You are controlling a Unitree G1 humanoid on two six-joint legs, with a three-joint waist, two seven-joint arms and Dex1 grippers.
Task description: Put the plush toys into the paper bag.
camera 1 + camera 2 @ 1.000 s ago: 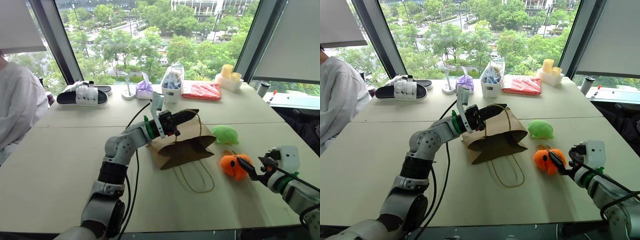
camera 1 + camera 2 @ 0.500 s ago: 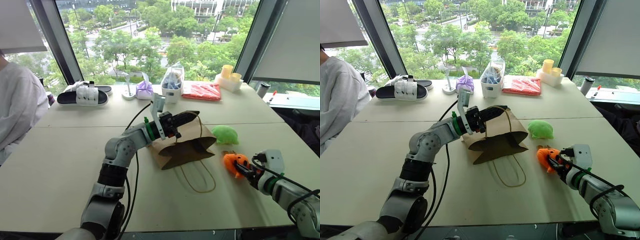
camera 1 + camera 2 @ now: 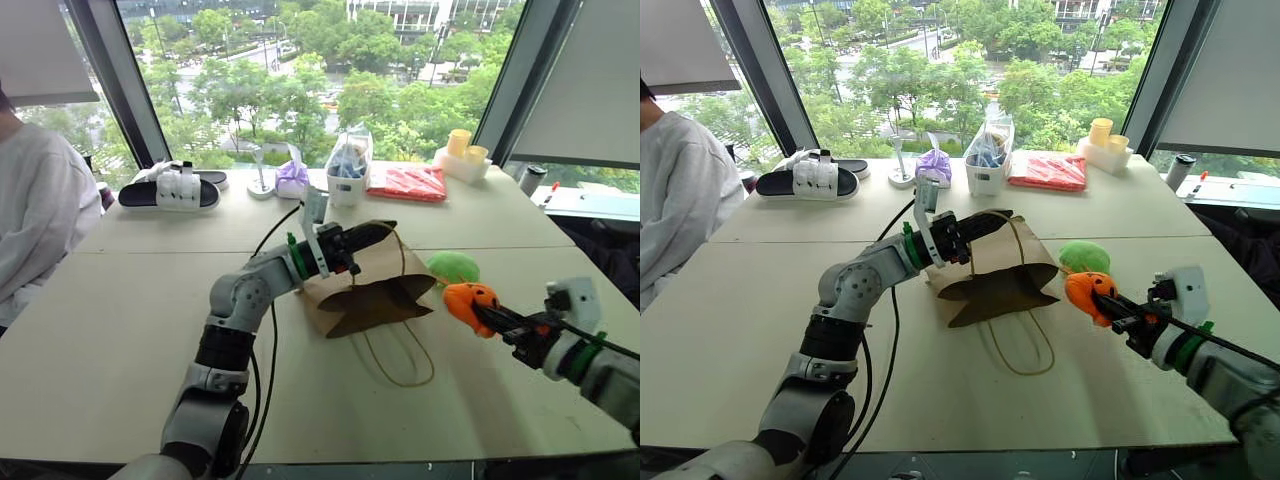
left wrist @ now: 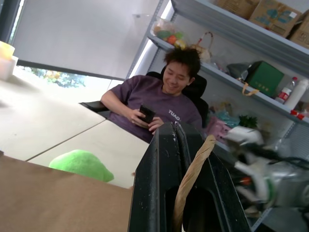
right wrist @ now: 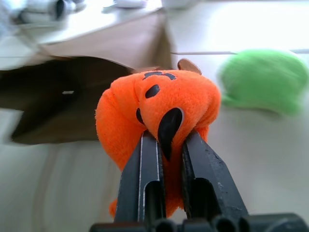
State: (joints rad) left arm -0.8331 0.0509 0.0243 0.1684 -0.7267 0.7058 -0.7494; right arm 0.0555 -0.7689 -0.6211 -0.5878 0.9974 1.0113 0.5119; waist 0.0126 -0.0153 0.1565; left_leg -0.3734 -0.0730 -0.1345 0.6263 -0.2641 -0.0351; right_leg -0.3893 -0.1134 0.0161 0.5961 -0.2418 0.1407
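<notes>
Orange toy [image 3: 467, 300] is pinched between the right gripper [image 3: 492, 318]'s fingers and held clear of the table [image 3: 120, 330], just right of the bag [image 3: 372, 285]'s mouth. From the right wrist the two black fingers [image 5: 145, 164] bite into the plush below its dark face marks, clenched on it but on a small fold only.

The bag lies on its side in the middle of the table, its dark mouth facing near and right. The left gripper [image 3: 350, 255] is clamped on the rope handle [image 4: 193, 169] at the far edge of the mouth, lifting that edge so the opening gapes. The other handle [image 3: 400, 355] trails loose on the table toward the near side.

The green toy [image 3: 452, 266] sits on the table just right of the bag, beyond the orange one, untouched.

The step in hand looks to be carrying the orange toy into the mouth. To do it well, the toy should go leftward, low enough to pass under the raised upper lip, and deep enough that it will not roll back out. The shallow pinch argues for a smooth, unhurried sweep, since a jerk could shake the plush free. The left hold should stay steady and high; any sag would narrow the opening. Release should come only once the toy is well inside, and the loose handle is best kept clear of.
</notes>
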